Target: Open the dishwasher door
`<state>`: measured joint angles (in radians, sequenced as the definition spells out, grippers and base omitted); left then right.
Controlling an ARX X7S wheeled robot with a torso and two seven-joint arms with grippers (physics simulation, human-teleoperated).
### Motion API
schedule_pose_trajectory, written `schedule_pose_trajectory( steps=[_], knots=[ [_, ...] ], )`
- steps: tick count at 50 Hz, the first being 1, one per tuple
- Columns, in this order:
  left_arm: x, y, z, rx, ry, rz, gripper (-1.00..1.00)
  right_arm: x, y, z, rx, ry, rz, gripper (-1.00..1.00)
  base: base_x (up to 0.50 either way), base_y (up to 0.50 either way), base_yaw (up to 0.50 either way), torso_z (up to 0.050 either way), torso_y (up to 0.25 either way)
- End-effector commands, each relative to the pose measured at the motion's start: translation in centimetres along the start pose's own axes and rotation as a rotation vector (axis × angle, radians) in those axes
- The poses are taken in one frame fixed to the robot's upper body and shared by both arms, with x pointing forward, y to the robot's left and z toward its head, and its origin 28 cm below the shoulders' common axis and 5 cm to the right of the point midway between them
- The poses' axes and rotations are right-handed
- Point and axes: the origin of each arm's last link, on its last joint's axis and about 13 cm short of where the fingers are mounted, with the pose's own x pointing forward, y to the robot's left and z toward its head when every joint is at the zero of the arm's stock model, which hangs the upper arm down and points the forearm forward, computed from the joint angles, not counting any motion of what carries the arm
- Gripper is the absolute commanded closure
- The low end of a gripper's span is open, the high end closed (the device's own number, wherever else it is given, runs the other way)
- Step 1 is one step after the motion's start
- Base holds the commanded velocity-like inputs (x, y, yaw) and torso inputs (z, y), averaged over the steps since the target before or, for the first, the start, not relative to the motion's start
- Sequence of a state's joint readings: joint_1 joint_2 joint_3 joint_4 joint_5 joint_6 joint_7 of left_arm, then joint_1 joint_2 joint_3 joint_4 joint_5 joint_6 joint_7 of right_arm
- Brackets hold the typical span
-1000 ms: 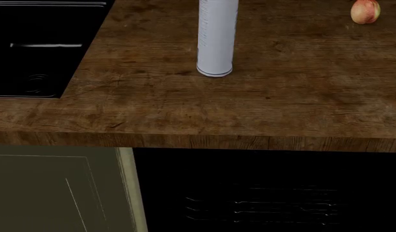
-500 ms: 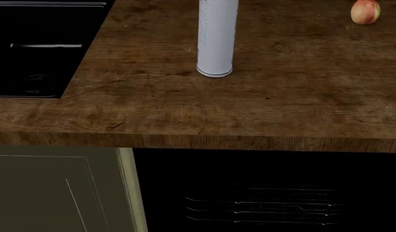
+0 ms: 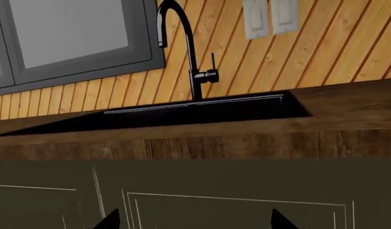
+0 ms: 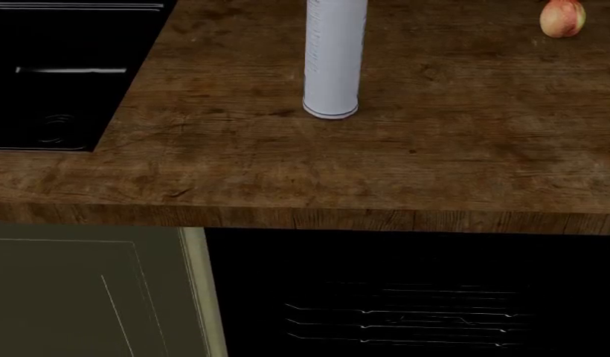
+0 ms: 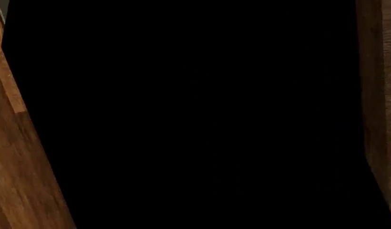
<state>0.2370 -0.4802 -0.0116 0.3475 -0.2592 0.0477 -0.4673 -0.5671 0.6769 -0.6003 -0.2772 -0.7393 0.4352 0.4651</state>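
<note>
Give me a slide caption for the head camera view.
White can and peach on wooden counter, black dishwasher door below.

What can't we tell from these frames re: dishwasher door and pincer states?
- Glossy black dishwasher door: head view shows only darkness with faint pale lines; open or closed is unreadable.
- Right wrist view: almost all black; right pincer not visible.
- Left pincer: only two dark tips at the frame edge, apart, before the olive-green cabinet door.
- Head view: neither arm visible.
</note>
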Motion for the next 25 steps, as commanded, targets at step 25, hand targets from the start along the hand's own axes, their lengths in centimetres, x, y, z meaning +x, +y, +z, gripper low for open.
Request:
schedule_pose_trajectory(
  steps=[25],
  knots=[
    [0.0,0.3,0.0,0.0,-0.005,0.013,-1.0,-7.2,6.7,-0.3,0.206,0.117,0.505,1.0,0.0,0.0,0.0,-0.003,0.0]
  ],
)
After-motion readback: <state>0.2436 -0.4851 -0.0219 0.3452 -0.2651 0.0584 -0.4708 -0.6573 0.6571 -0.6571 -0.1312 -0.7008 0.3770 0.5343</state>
